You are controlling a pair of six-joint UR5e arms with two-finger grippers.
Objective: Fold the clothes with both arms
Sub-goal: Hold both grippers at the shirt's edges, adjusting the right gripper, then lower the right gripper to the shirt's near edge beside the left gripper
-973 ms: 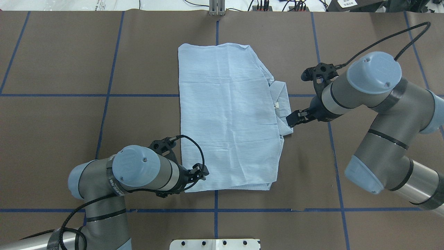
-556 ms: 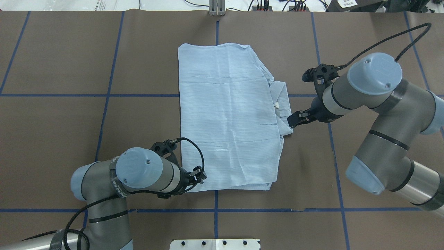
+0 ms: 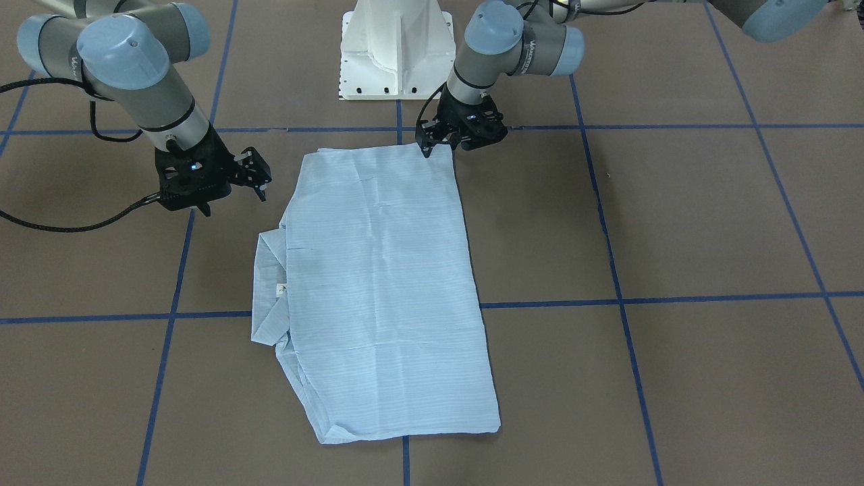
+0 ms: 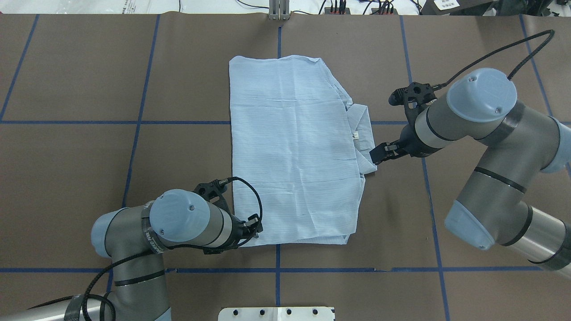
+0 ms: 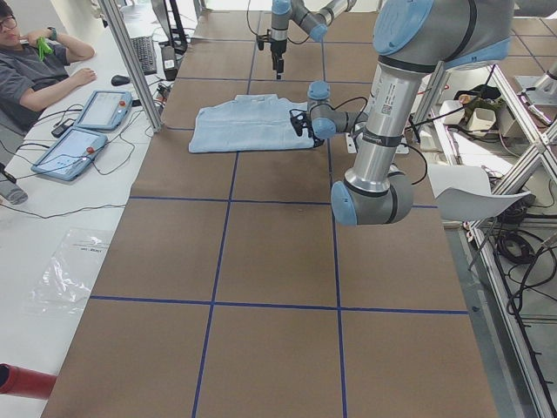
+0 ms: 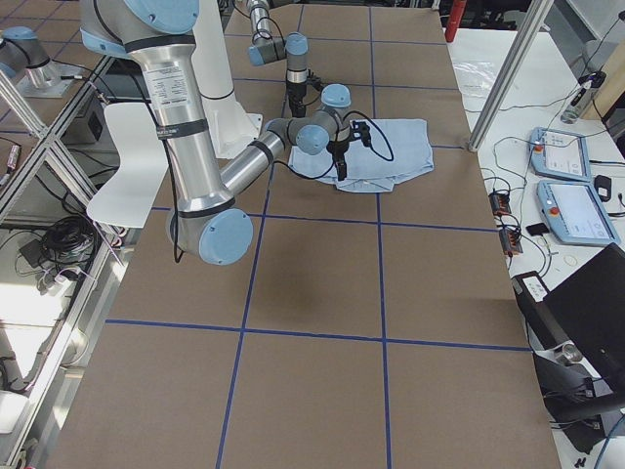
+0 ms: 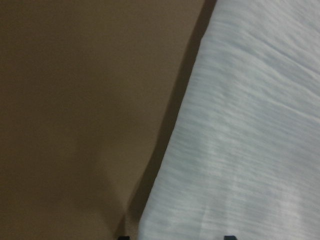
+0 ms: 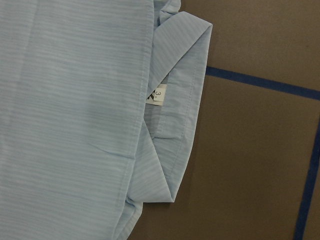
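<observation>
From the front, the thin light-blue striped shirt (image 3: 385,283) lies flat on the brown table (image 3: 675,216), folded into a long strip with its collar (image 3: 266,287) poking out. From above, the black left gripper (image 4: 255,227) sits at its near corner and the black right gripper (image 4: 377,155) just beside the collar. Close up, both look spread apart and empty, so folding it shorter is probably left.

shirt (image 4: 294,151) | lt-blue, folded rect, flat | collar twd right arm (image 4: 482,96) | left arm (image 4: 178,220) at corner
</observation>
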